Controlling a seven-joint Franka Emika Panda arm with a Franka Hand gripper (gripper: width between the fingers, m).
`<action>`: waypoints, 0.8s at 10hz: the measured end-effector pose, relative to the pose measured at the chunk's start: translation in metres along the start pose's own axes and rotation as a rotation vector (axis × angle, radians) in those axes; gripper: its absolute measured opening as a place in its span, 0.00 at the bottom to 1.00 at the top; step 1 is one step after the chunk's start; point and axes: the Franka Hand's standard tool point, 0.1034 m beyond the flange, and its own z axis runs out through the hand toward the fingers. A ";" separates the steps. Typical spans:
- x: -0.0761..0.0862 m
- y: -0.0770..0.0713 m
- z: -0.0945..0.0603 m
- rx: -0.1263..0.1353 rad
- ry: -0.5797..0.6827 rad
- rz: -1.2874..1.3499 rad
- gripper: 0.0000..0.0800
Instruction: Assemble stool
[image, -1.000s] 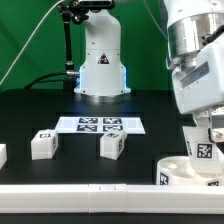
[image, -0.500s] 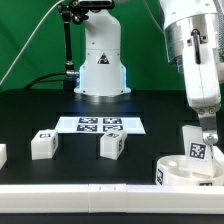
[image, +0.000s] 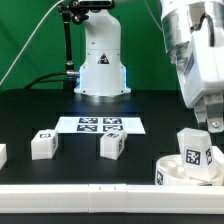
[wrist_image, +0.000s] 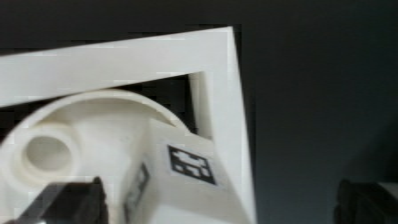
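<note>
The white round seat (image: 176, 166) lies at the exterior view's lower right, against the border rail. A white blocky leg (image: 196, 150) with a black-and-white tag stands tilted on the seat. My gripper (image: 210, 124) hangs just above and to the right of that leg, jaws apart. In the wrist view the seat (wrist_image: 71, 135) and the tagged leg (wrist_image: 187, 170) show below my gripper (wrist_image: 222, 205). Its dark fingers stand wide on both sides, with a gap to the leg. Two loose legs (image: 42, 144) (image: 113, 145) stand on the table, and a third (image: 2, 155) at the left edge.
The marker board (image: 100, 125) lies in the middle of the black table. The robot base (image: 100, 70) stands behind it. The long white border rail (image: 90, 189) runs along the front, and its corner shows in the wrist view (wrist_image: 217, 70).
The leg went down onto the seat and now leans toward the exterior view's left. My gripper has opened its jaws wider.
</note>
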 end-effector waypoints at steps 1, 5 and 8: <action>0.001 -0.005 -0.005 0.009 -0.002 -0.127 0.81; -0.005 0.000 0.000 -0.028 0.006 -0.513 0.81; -0.010 0.003 0.000 -0.043 0.011 -0.764 0.81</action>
